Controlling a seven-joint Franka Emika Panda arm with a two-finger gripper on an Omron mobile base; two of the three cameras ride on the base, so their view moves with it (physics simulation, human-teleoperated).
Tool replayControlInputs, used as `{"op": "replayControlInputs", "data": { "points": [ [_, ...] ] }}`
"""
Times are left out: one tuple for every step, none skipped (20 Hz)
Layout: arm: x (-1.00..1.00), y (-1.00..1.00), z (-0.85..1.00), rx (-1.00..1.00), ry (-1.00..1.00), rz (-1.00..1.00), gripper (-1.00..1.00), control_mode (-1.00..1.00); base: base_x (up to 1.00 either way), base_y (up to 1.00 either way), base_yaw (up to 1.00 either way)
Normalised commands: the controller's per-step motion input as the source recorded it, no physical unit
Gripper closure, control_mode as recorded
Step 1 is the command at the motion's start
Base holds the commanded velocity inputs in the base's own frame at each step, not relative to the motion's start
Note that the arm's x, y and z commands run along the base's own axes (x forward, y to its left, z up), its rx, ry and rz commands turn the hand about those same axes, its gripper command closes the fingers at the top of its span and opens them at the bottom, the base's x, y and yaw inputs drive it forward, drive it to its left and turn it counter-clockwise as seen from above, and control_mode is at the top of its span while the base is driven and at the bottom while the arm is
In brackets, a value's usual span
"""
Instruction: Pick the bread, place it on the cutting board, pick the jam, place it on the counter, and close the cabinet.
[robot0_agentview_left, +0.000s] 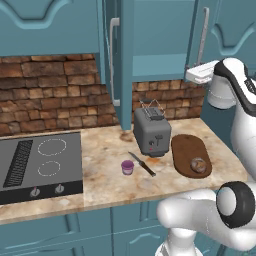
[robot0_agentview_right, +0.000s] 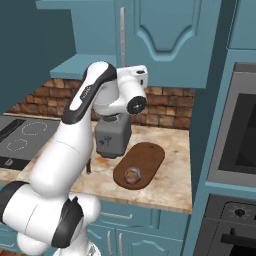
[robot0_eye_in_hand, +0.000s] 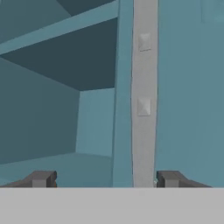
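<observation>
On marbled counter (robot0_agentview_left: 105, 175): squat purple jam (robot0_agentview_left: 128, 167).

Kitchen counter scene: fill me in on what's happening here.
The robot arm is up at the teal wall cabinet, whose doors stand open. Its hand is open and empty, pointing at the edge of the right door by its silver handle. The bread already lies on the dark cutting board, to the right of the toaster. The jam stands on the counter beside a knife. Closing the cabinet appears to be what is left.
</observation>
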Motion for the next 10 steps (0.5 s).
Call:
{"op": "replayControlInputs", "data": {
  "points": [
    [0.36,0.00,0.00,0.00,0.00,-0.05,-1.00,-1.00,0.00,0.00,0.00],
    [0.36,0.00,0.00,0.00,0.00,-0.05,-1.00,-1.00,0.00,0.00,0.00],
    [0.36,0.00,0.00,0.00,0.00,-0.05,-1.00,-1.00,0.00,0.00,0.00],
    [0.36,0.00,0.00,0.00,0.00,-0.05,-1.00,-1.00,0.00,0.00,0.00],
    [0.36,0.00,0.00,0.00,0.00,-0.05,-1.00,-1.00,0.00,0.00,0.00],
    [0.35,0.00,0.00,0.00,0.00,-0.05,-1.00,-1.00,0.00,0.00,0.00],
    [0.36,0.00,0.00,0.00,0.00,-0.05,-1.00,-1.00,0.00,0.00,0.00],
    [0.35,0.00,0.01,0.00,0.00,-0.05,-1.00,-1.00,0.00,0.00,0.00],
    [0.35,0.00,0.03,0.00,0.00,-0.05,-1.00,-1.00,0.00,0.00,0.00],
    [0.34,0.00,0.05,0.00,0.00,-0.05,-1.00,-1.00,0.00,0.00,0.00]
  ]
}}
